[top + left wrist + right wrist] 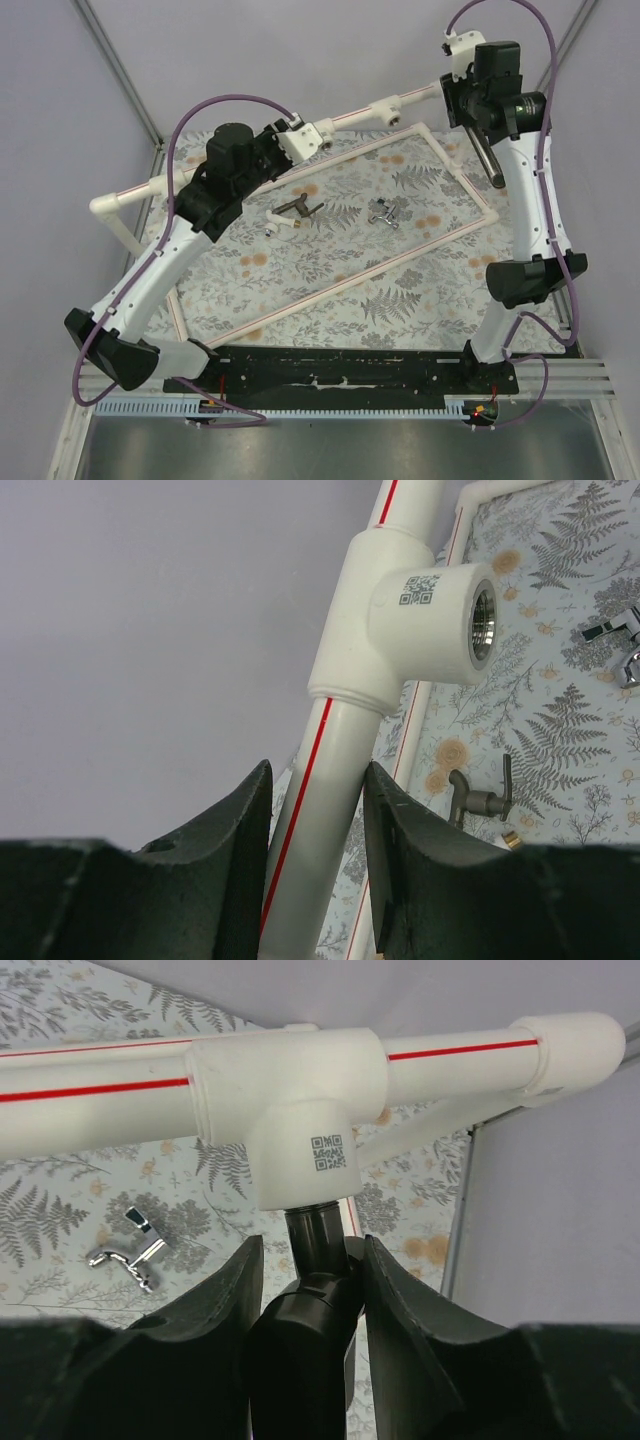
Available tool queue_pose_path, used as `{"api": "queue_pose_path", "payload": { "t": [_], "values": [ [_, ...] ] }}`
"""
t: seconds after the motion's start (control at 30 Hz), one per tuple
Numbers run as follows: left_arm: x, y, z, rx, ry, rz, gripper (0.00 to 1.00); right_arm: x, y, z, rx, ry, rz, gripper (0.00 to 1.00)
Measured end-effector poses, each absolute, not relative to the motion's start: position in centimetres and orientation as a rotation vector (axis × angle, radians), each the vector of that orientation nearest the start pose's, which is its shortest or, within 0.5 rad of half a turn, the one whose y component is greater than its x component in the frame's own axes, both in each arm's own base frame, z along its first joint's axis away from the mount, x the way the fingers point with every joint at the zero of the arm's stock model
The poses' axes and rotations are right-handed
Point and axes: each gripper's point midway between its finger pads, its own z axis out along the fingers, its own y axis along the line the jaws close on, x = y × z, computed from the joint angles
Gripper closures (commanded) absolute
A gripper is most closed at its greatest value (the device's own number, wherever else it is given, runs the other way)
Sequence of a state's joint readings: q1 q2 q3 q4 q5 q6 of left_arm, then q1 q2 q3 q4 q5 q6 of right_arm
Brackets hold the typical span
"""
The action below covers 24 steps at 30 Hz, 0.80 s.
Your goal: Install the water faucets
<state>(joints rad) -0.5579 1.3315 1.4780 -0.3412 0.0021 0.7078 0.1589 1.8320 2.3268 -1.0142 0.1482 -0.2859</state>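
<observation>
The white pipe frame (370,108) runs from the left to the back right. My left gripper (303,140) is shut on the frame's straight pipe (310,820), just below an empty tee socket (432,608); the gripper (317,780) has one jaw on each side of the pipe. My right gripper (456,88) is shut on the dark L-shaped faucet (312,1300), whose threaded end sits in a tee socket (300,1150). Its long spout (488,160) points toward me. The shorter dark faucet (298,210) and the silver cross-handled faucet (385,213) lie on the mat.
A fern-patterned mat (330,260) covers the table. The silver faucet shows in the right wrist view (130,1250) and the left wrist view (615,640). The shorter dark faucet (480,802) lies near the left jaws. Grey walls stand close behind the frame.
</observation>
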Motion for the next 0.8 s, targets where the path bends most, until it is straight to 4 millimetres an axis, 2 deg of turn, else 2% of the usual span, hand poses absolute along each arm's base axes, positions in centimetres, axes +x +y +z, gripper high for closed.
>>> {"api": "queue_pose_path", "payload": {
  "t": [0.07,0.1,0.13,0.23,0.33,0.43,0.57,0.67,0.8],
  "values": [
    [37.9,-20.6,38.6,1.048,1.424,0.106,0.95,46.9,3.8,38.2,-0.363,2.058,-0.178,0.97],
    [38.0,-20.6,38.6,1.048,1.426,0.107,0.95,46.9,3.9,38.2,-0.359,2.055,-0.154,0.85],
    [38.0,-20.6,38.6,1.049,1.427,0.107,0.94,47.0,4.0,38.3,-0.355,2.052,-0.132,0.67],
    [38.2,-20.6,38.5,1.054,1.438,0.106,0.91,47.0,4.2,38.6,-0.332,2.042,-0.07,0.23],
    [38.4,-20.3,38.6,1.036,1.461,0.11,0.81,46.4,3.9,39.0,-0.253,2.034,0.016,0.02],
    [38.6,-20.3,38.7,1.006,1.483,0.101,0.6,44.5,2.5,40.7,-0.164,1.987,0.028,0.02],
    [38.7,-19.9,38.9,0.935,1.526,0.087,0.38,40.7,1.8,44.7,-0.084,1.836,0.017,0.02],
    [38.9,-19.2,39.0,0.818,1.583,0.07,0.28,36.8,1.0,47.1,-0.019,1.693,-0.002,0.02],
    [38.5,-18.3,39.6,0.673,1.631,0.026,0.24,32.2,-0.5,48.5,0.084,1.559,-0.031,0.02]
  ]
}}
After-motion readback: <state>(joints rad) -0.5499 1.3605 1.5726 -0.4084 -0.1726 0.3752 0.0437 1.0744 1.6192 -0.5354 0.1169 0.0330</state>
